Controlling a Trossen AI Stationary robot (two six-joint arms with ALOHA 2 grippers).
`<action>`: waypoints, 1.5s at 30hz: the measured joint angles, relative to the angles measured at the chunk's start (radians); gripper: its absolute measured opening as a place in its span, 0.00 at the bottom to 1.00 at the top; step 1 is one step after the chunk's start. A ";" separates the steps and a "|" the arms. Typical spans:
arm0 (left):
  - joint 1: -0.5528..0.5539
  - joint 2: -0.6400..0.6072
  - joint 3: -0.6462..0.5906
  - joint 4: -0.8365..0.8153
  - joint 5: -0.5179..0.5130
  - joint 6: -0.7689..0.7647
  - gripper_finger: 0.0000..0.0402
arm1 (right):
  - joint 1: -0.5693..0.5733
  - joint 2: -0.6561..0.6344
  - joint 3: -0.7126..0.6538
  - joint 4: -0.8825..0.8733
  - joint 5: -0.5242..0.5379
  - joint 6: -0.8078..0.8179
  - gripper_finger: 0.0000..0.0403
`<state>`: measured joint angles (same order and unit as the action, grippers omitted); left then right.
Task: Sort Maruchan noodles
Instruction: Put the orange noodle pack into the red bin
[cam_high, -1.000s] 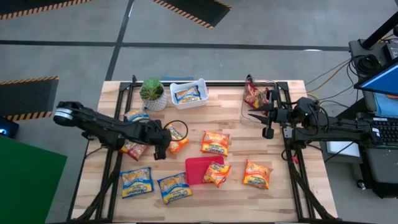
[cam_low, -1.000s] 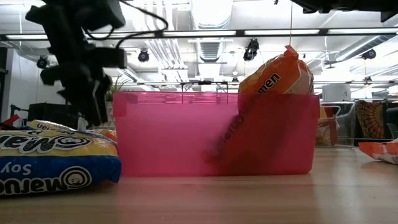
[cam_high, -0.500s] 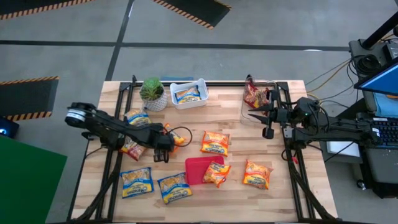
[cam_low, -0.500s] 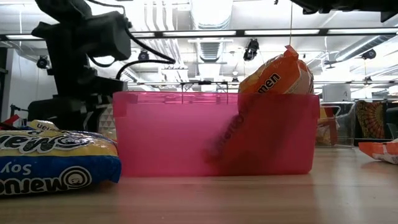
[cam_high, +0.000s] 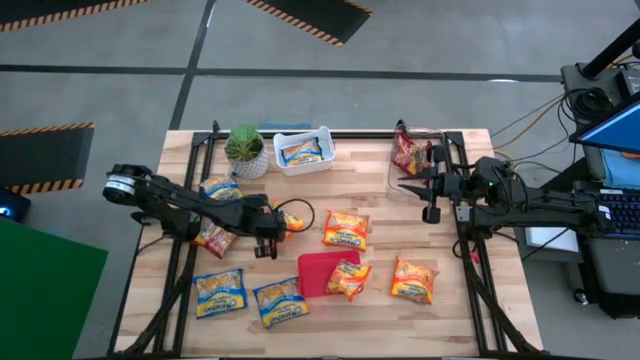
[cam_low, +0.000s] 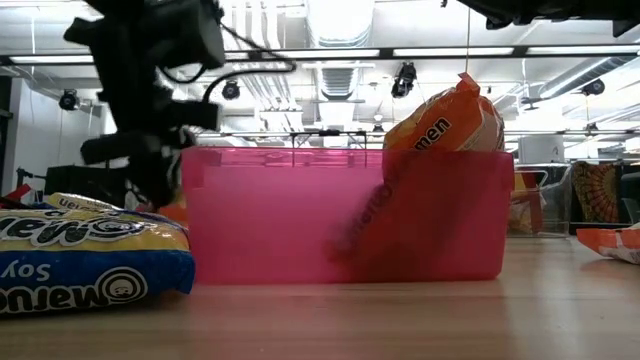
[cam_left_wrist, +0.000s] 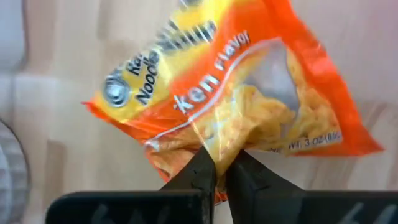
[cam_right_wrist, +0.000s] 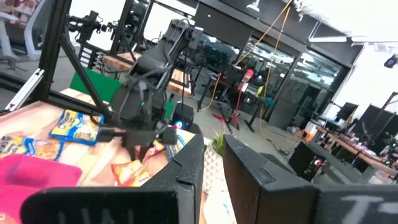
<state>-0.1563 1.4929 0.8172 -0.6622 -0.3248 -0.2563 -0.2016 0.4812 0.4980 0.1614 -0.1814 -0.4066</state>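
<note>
Since a second earlier the left arm had barely moved but had closed its pincer on the orange packet (cam_left_wrist: 230, 106), so that the packet, still lying at table level, was now pinched by it. The left pincer (cam_high: 266, 236) was clamped on that packet, its fingers (cam_left_wrist: 202, 171) nearly together with only a bunched fold of wrapper pinched between them, near one edge rather than across the body. That thin hold looked like the weak point: crinkly plastic could slide out during a quick swing, or the packet could twist and catch the rim of the pink bin (cam_high: 312, 262), which stood just beside the pincer toward the table's front edge and already held one orange packet (cam_high: 347, 277) leaning over its side. Further out, a second orange packet (cam_high: 346, 228) lay near the middle and a third (cam_high: 414, 279) lay toward the right front; two blue packets (cam_high: 220, 292) rested at the left front and another (cam_high: 221, 187) lay beside the plant (cam_high: 245, 148). A white bin (cam_high: 318, 136) at the back held a blue packet, and a dark red packet (cam_high: 409, 152) stood at the back right. The right pincer (cam_high: 409, 183) waited near it, fingers nearly shut and empty.
</note>
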 joint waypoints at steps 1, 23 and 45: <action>0.000 -0.005 0.014 0.000 -0.004 0.013 0.01 | 0.000 0.000 0.000 -0.003 0.000 0.007 0.12; -0.015 -0.054 0.292 0.340 0.157 0.152 0.00 | 0.000 0.000 0.000 -0.030 0.000 0.059 0.12; -0.096 0.208 0.335 0.424 0.578 -0.119 0.05 | 0.000 0.000 -0.001 -0.035 -0.001 0.067 0.12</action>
<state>-0.2519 1.7006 1.1526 -0.2377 0.2533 -0.3756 -0.2014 0.4812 0.4973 0.1266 -0.1821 -0.3401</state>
